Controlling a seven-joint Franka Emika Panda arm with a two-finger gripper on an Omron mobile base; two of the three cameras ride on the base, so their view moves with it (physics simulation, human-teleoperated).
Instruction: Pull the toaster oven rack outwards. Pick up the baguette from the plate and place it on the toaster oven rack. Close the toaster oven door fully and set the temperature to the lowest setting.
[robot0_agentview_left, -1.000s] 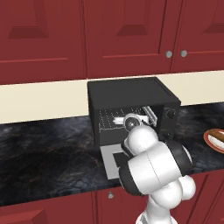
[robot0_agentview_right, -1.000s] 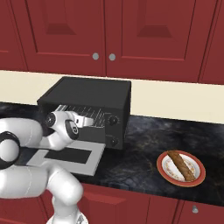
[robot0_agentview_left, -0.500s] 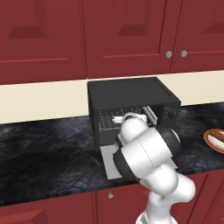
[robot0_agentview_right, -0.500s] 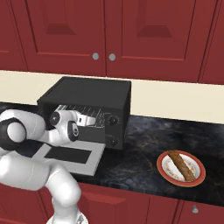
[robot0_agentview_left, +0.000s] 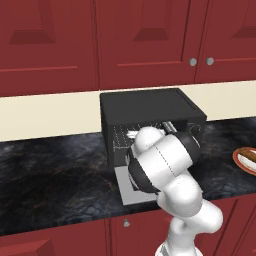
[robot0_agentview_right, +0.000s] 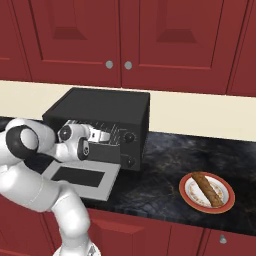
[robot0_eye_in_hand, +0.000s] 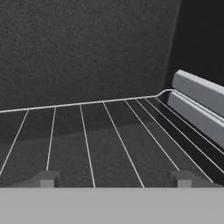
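Note:
The black toaster oven (robot0_agentview_right: 100, 107) stands on the counter with its grey toaster oven door (robot0_agentview_right: 80, 177) folded down flat. My gripper (robot0_agentview_right: 102, 137) reaches into the oven's mouth, just above the wire toaster oven rack (robot0_eye_in_hand: 109, 131). In the hand view my gripper (robot0_eye_in_hand: 114, 180) is open, its fingertips (robot0_eye_in_hand: 48, 179) wide apart over the rack's wires with nothing between them. The baguette (robot0_agentview_right: 207, 189) lies on a red-rimmed plate (robot0_agentview_right: 189, 199) to the right of the oven. In the left base view my arm hides most of the oven's (robot0_agentview_left: 150, 107) opening.
Two dark knobs (robot0_agentview_right: 129, 136) sit on the oven's right front panel. Grey side rails (robot0_eye_in_hand: 197, 100) line the cavity's wall to the gripper's right. Red cabinets hang above the dark marble counter (robot0_agentview_right: 165, 160). The plate's rim (robot0_agentview_left: 241, 156) shows at the right edge.
My arm's elbow has swung up and closer to the oven, while the hand has stayed at the oven's mouth. Oven, door, plate and baguette have not moved.

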